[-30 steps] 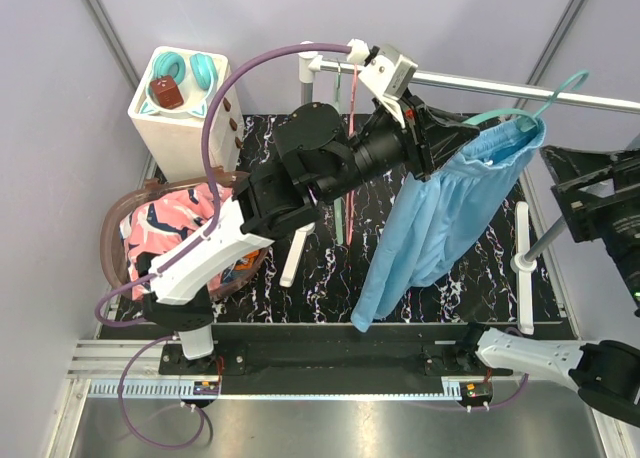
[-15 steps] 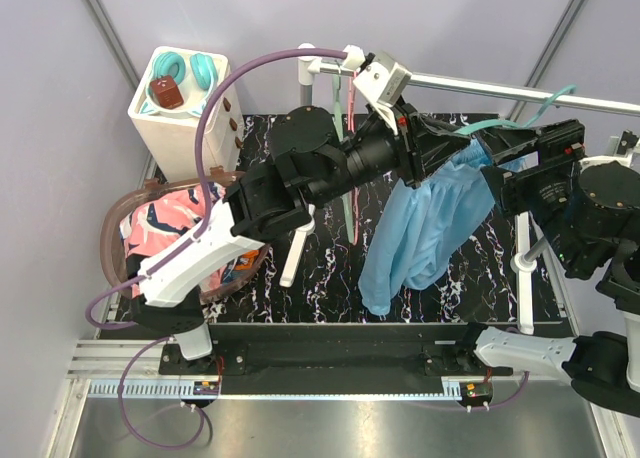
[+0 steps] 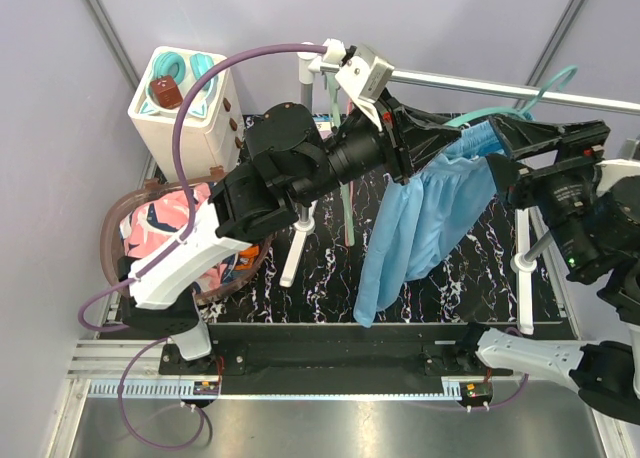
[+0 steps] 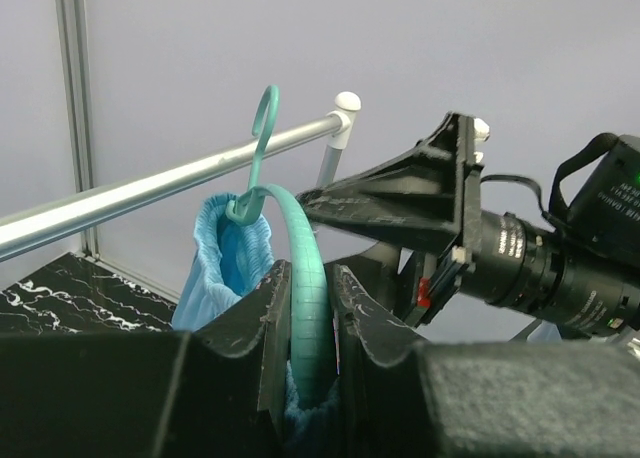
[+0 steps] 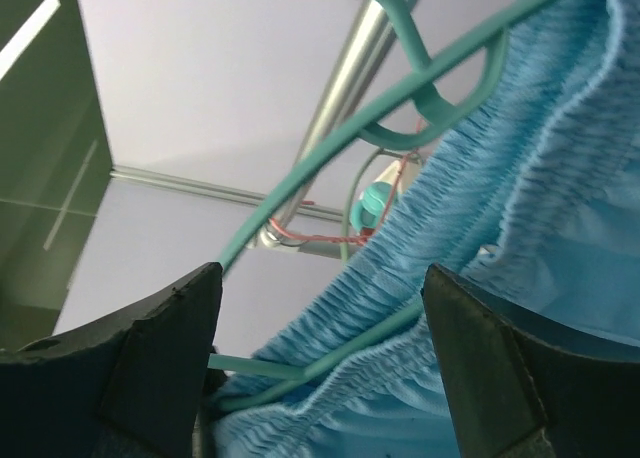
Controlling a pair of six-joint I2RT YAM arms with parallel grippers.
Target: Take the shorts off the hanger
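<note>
Left wrist: left gripper (image 4: 307,290) clamping teal plastic hanger (image 4: 296,216); right gripper (image 5: 320,293) straddling light-blue cloth shorts (image 5: 545,178), fingers spread wide, risking grabbing hanger too.

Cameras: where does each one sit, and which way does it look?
Top external: high behind the arms, looking down at the table; both arms show, with the left gripper and right gripper.
Left wrist: on the left arm, looking along its own gripper, shut on the teal hanger, toward the rail.
Right wrist: on the right arm, looking level through its open gripper at the light blue shorts.
Both wrist views share hanger, shorts and rail.
</note>
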